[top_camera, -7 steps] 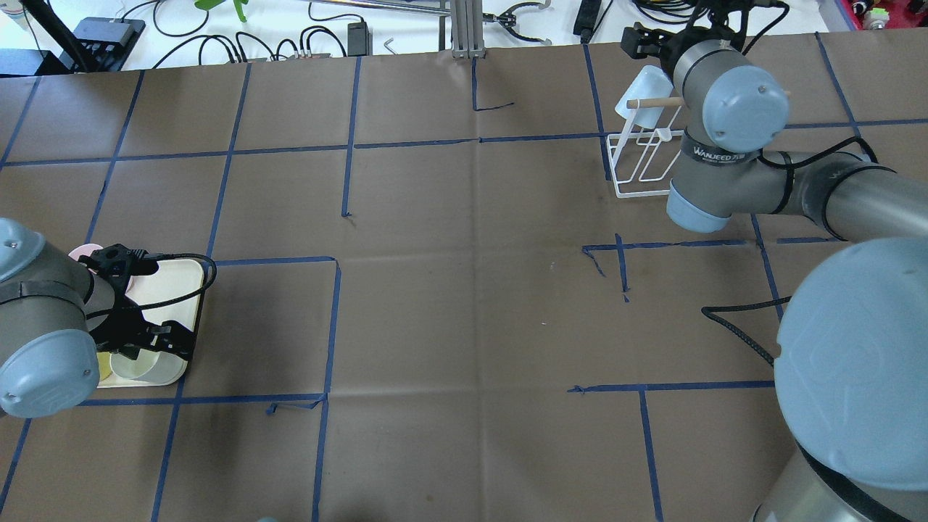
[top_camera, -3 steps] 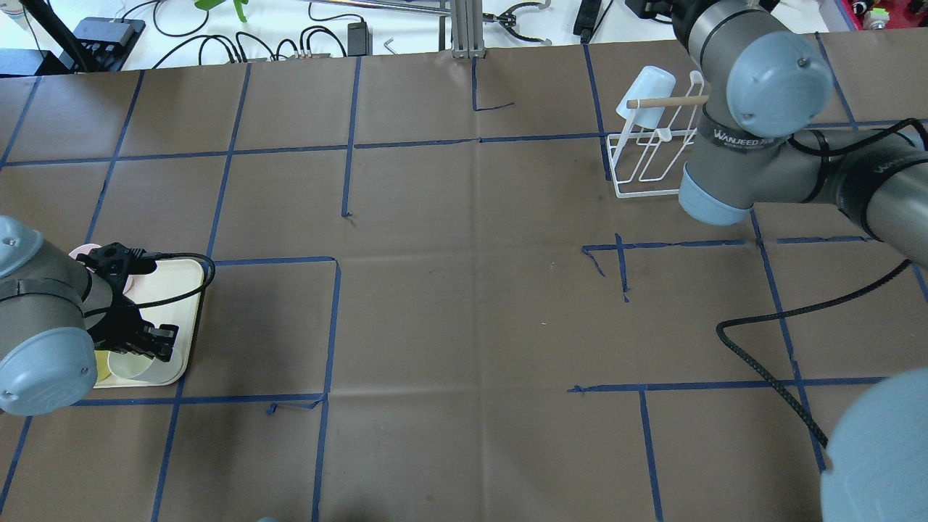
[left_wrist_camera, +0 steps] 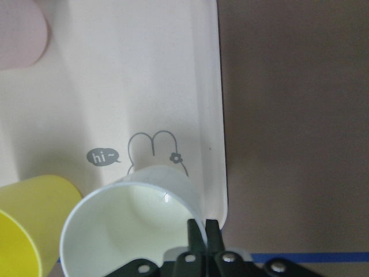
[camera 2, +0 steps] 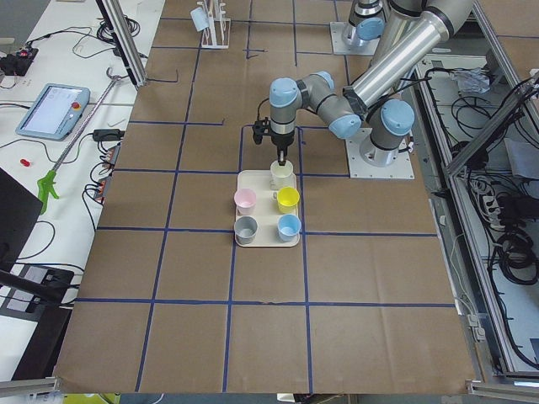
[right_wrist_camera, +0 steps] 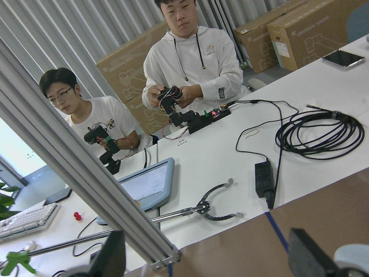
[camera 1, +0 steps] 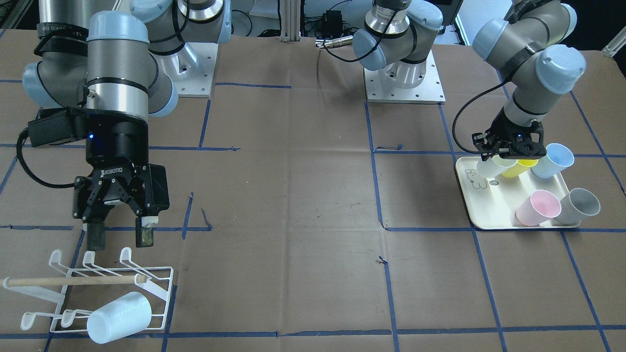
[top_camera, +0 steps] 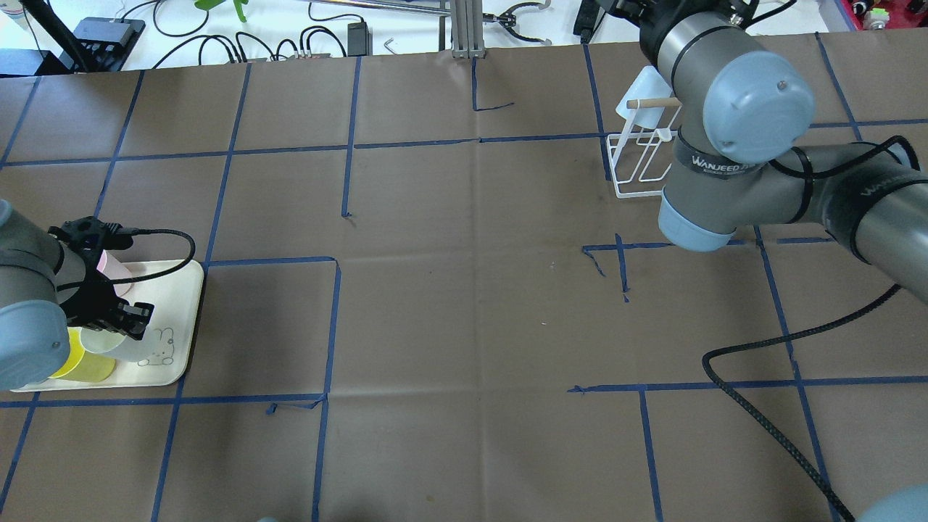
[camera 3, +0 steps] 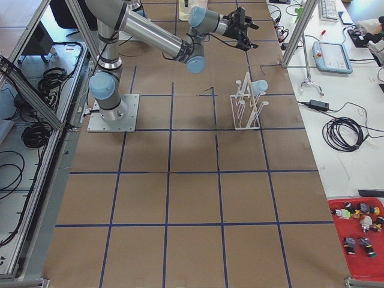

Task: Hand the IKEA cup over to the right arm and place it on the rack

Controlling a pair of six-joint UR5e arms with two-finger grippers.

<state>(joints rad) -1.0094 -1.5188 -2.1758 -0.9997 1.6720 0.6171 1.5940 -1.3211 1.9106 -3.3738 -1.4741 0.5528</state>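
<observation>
On my left wrist camera I see the left claw (left_wrist_camera: 202, 234) clenched on the rim of the white cup (left_wrist_camera: 124, 231), one finger inside the wall and one outside. The mouth of the cup is open toward this camera. The cup is over the corner of the cream tray (left_wrist_camera: 144, 86), where a small rabbit drawing (left_wrist_camera: 157, 151) is printed, and it hides the lower part of the rabbit. I cannot tell if the bottom of the cup touches the tray. A yellow cup (left_wrist_camera: 29, 225) is just beside the white one. The front camera shows also a blue cup (camera 1: 552, 161), a pink cup (camera 1: 537, 208) and a grey cup (camera 1: 581, 205) on the same tray.

The right claw (camera 1: 121, 238) is at the other end of the bench (camera 1: 303, 205), well apart from the tray. It is released: the two fingers are wide apart and nothing is between them. Its wrist camera looks out over the operators' desk. The claw hangs near the rack (camera 1: 156, 289), on the side toward the robot, and does not touch it. The rack stands on the bench with its wooden dowel (camera 1: 73, 281) across the top. One pale blue cup (camera 1: 120, 317) sits on the rack, on the side away from the robot, with its closed bottom toward the front camera.
</observation>
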